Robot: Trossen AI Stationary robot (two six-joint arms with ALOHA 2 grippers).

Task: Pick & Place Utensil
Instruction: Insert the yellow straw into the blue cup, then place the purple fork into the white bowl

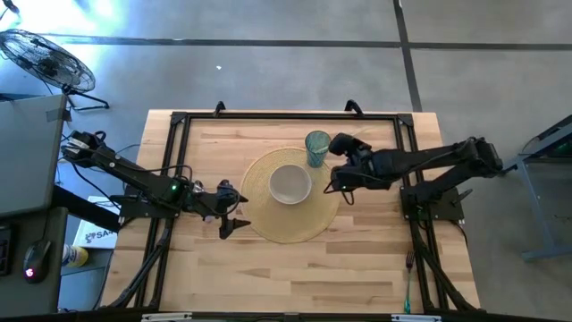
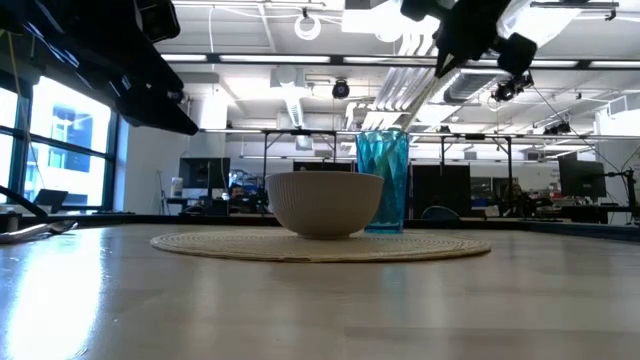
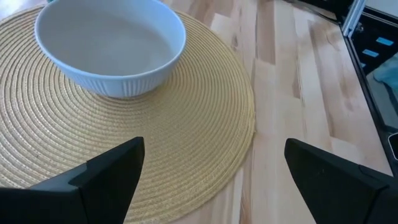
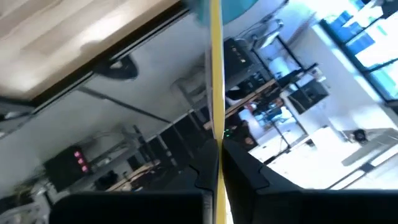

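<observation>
A white ribbed bowl stands on a round woven placemat. A teal cup stands on the mat's far right rim. My right gripper hovers just right of the cup, shut on a thin yellow utensil. My left gripper is open and low over the mat's left edge, touching nothing. In the right wrist view, the utensil's far end meets the cup. Whether that end is inside the cup is hidden. My right gripper pinches the yellow utensil's handle between its two fingers. The handle runs forward along the fingers and out past their tips toward the teal cup. The gripper comes from the table's right side. The utensil is lifted clear of the table.
A green fork lies near the table's near right corner. A black frame runs along the table's left, far and right edges. Bare wood lies near of the mat.
</observation>
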